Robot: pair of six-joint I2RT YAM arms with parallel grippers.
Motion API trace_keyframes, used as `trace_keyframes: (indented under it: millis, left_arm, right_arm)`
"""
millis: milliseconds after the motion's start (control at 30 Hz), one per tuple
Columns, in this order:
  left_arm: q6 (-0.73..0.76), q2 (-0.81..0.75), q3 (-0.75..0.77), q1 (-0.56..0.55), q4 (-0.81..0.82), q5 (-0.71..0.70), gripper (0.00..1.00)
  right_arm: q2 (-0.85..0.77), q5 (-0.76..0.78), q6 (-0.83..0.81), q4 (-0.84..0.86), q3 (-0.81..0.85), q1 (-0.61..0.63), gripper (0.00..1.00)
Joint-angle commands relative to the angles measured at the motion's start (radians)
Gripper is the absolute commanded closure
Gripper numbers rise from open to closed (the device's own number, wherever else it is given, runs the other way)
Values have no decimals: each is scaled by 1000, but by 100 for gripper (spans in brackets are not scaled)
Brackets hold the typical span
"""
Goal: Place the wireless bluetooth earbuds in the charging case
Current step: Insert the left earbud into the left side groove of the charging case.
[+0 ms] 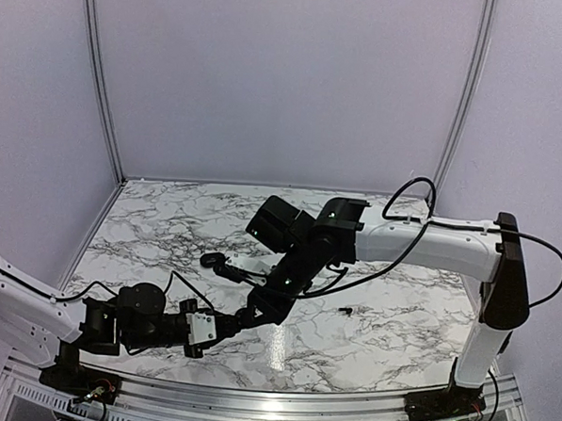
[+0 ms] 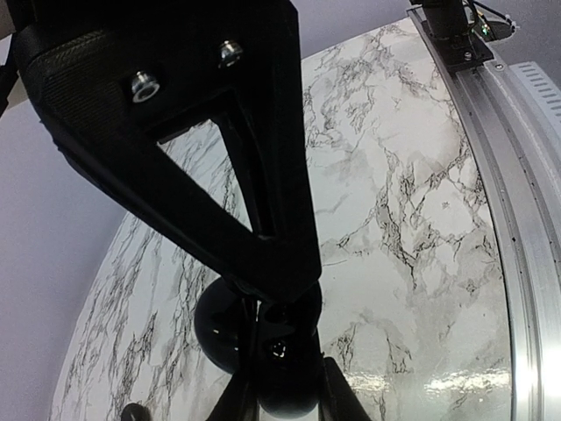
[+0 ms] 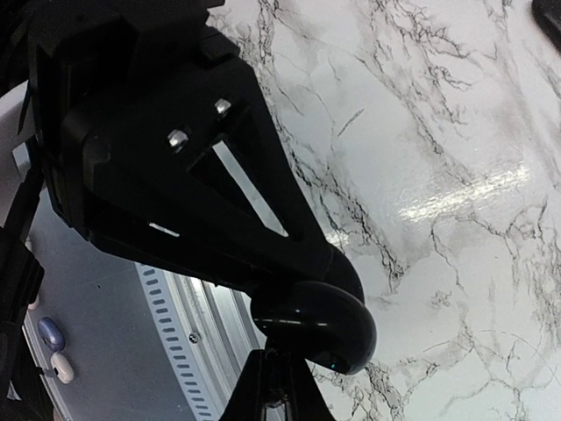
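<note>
The top external camera looked down from above and behind the arm bases, far enough off to take in the whole table and the back wall. Each wrist camera sat close behind its own fingers: the left fingers pointed along the table, the right fingers down at it. Both wrist views shared the charging case and the near-edge rail.
</note>
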Motion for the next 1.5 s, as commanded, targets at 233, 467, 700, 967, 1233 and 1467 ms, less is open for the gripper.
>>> trace_keyframes:
  millis: [233,467,700,967,1233,1467]
  left_arm:
    - [-35,-32,30,-8,68,66,100]
    - [-68,-67,11,3,118,77,100]
    - [-81,-74,7,8,135,86,100]
    - [-97,-86,-1,10,156,94,100]
    - [-112,-105,-9,16,166,109,100]
    - [-124,-109,-13,17,171,121,100]
  right_arm:
    - [2,47,6,51,66,5,92]
    - [-19,33,10,79,55,5,88]
    - [-52,11,12,125,38,9,87]
    - [-77,-15,9,167,31,10,84]
    - [-105,-45,4,207,16,12,76]
    - [-129,-59,2,241,5,12,62]
